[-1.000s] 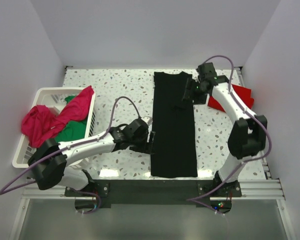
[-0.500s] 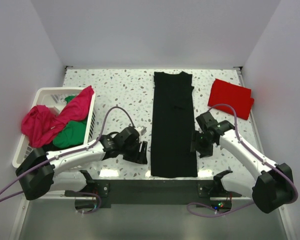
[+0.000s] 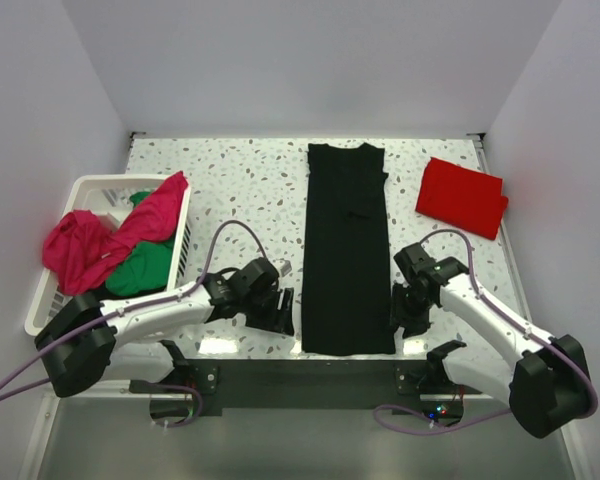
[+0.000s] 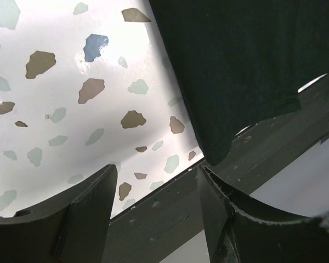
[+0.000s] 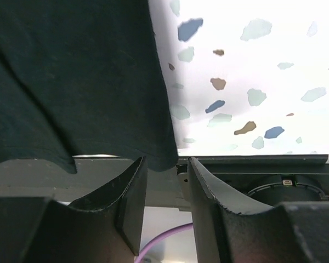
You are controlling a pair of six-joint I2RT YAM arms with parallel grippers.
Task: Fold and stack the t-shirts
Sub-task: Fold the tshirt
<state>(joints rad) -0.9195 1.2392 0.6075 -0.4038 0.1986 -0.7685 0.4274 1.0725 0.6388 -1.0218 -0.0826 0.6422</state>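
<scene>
**Black tee laid out, arms at its corners.** A black t-shirt (image 3: 346, 250), folded lengthwise into a long narrow strip, lies flat down the middle of the speckled table (image 3: 240, 180). Its collar end points to the top of the frame and its hem sits at the table's near edge.

Both arms reach low across the bottom of the overhead view, one toward each near corner of the strip. The left pincer (image 3: 280, 312) sits just beside the lower-left corner. The right pincer (image 3: 404, 318) sits just beside the lower-right one.

The wrist cameras show what the overhead view cannot. From the left wrist, the fingers (image 4: 82, 213) stand wide apart and released, with nothing between them. The shirt's corner droops past the table edge over the dark frame rail (image 4: 159, 219), just above the right-hand finger. From the right wrist, the fingers (image 5: 129, 203) are only a narrow gap apart and grasp nothing. The hem's corner hangs at the mouth of that gap, and whether it touches them cannot be told. The cloth looks matte, with faint creases.

A red t-shirt (image 3: 461, 196), folded into a neat rectangle, lies at upper right, well apart from the black one. At the left of the frame, a white slatted basket (image 3: 183, 245) holds a crumpled magenta-pink t-shirt (image 3: 80, 250) spilling over its rim. A green t-shirt (image 3: 145, 265) is bunched beside it.
</scene>
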